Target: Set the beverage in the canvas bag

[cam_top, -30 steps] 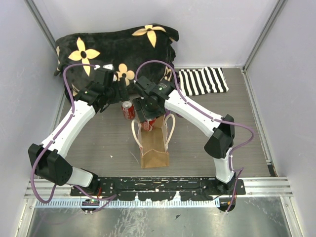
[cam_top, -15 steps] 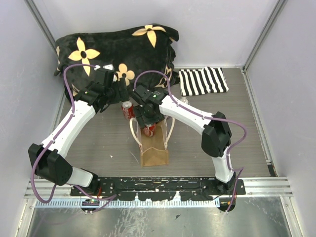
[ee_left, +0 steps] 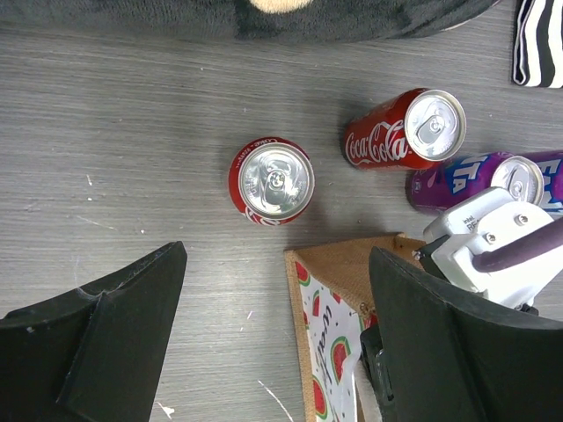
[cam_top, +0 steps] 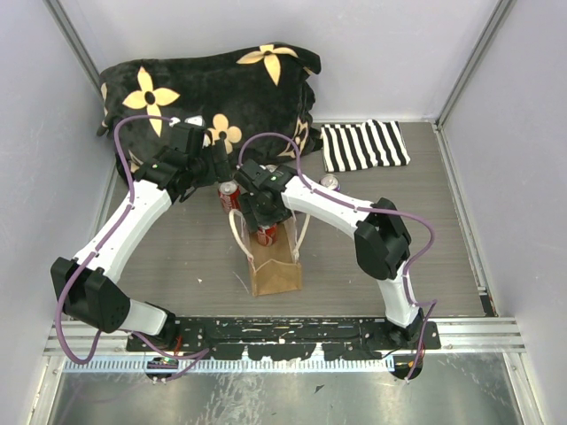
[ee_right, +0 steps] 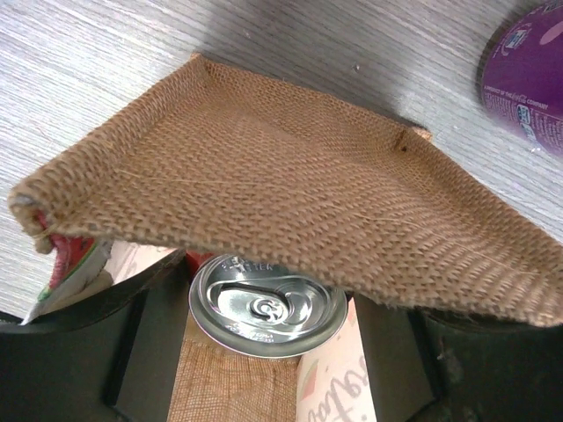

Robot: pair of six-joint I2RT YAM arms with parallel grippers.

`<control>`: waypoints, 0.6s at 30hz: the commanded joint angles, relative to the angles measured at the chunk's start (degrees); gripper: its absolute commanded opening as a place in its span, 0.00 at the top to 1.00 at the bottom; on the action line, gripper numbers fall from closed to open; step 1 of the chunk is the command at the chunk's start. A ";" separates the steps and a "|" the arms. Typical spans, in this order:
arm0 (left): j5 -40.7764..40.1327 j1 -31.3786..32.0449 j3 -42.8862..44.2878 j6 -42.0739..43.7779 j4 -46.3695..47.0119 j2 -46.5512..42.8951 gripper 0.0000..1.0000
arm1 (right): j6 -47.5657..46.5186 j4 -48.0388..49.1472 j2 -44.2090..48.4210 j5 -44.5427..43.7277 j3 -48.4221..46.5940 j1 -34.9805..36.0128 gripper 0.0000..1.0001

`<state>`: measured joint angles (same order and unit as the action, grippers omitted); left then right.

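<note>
While the right gripper (cam_top: 264,220) is clamped on the can (cam_top: 267,234), the can sits in the far end of the mouth of the bag (cam_top: 276,273), with a cream handle (cam_top: 236,237) on either side. From the right wrist, the can's top shows below the burlap wall (ee_right: 290,193). A dark finger (ee_right: 132,352) presses each flank, and the printed lining (ee_right: 330,378) is just beside the can. Whether the base has reached the bag floor cannot be seen.

Recommended procedure, judged from this position:
1. Lower straight down. The wall leans over the can, so a tilted descent would likely catch the rim and fold it inward.
2. Release only once the can is well below the rim.
3. Part the fingers slightly. The bag is narrow, and a wide opening could push the walls and tip it.
4. Withdraw vertically between the handles.

The left gripper (ee_left: 273,264) is spread wide and empty above the table (ee_left: 132,132), near an upright red can (ee_left: 271,180). It touches neither that can nor the bag. Another upright red can (ee_left: 405,132) and a purple can (ee_left: 479,180) rest just beyond the bag; avoid sweeping them.
</note>
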<state>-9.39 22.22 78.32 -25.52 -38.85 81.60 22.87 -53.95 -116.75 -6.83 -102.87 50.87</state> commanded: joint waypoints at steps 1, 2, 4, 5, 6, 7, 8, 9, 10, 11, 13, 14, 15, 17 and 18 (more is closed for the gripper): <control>1.09 -0.33 -1.30 -0.23 1.21 0.00 0.08 | -0.03 5.22 1.00 -0.55 1.36 -0.44 0.99; 1.19 -0.31 -1.45 -0.32 1.23 0.11 0.08 | 0.03 5.60 1.00 -0.37 1.65 -0.47 0.96; 1.36 -0.29 -1.65 -0.40 1.23 0.07 0.08 | 0.12 5.88 0.85 -0.12 1.91 -0.54 0.81; 1.39 -0.33 -1.68 -0.41 1.28 0.16 0.08 | 0.06 5.88 0.82 -0.16 2.02 -0.61 0.72; 1.47 -0.33 -1.73 -0.41 1.29 0.22 0.08 | 0.07 5.88 0.82 -0.20 2.01 -0.66 0.63; 1.52 -0.33 -1.62 -0.41 1.30 0.22 0.08 | 0.02 5.93 0.88 -0.20 2.02 -0.65 0.57; 1.56 -0.33 -1.60 -0.44 1.36 0.25 0.08 | -0.02 6.03 1.03 -0.12 2.00 -0.60 0.51; 1.61 -0.33 -1.60 -0.43 1.40 0.28 0.08 | -0.02 6.12 1.19 -0.11 1.91 -0.60 0.47; 1.82 -0.32 -1.60 -0.41 1.36 0.25 0.08 | -0.02 6.24 1.39 -0.04 1.83 -0.60 0.43; 1.92 -0.33 -1.57 -0.41 1.47 0.30 0.08 | -0.02 6.23 1.62 -0.03 1.73 -0.60 0.41; 2.18 -0.33 -1.55 -0.41 1.50 0.31 0.08 | -0.06 6.21 2.13 -0.03 1.40 -0.62 0.34; 2.32 -0.27 -1.67 -0.34 1.55 0.32 0.08 | -0.04 6.15 2.40 -0.09 1.20 -0.60 0.31; 2.39 -0.32 -1.71 -0.30 1.62 0.31 0.08 | -0.02 6.01 2.73 -0.30 1.03 -0.60 0.29; 2.58 -0.33 -1.84 -0.19 1.75 0.39 0.08 | 0.10 5.69 3.28 -0.65 0.49 -0.60 0.27; 2.73 -0.33 -1.86 -0.15 1.83 0.40 0.08 | 0.19 5.58 3.61 -0.86 0.34 -0.60 0.27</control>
<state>-7.79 22.22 77.14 -25.74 -38.79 81.60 22.83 -50.70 -116.64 -6.79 -101.71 50.48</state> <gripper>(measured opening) 0.917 0.733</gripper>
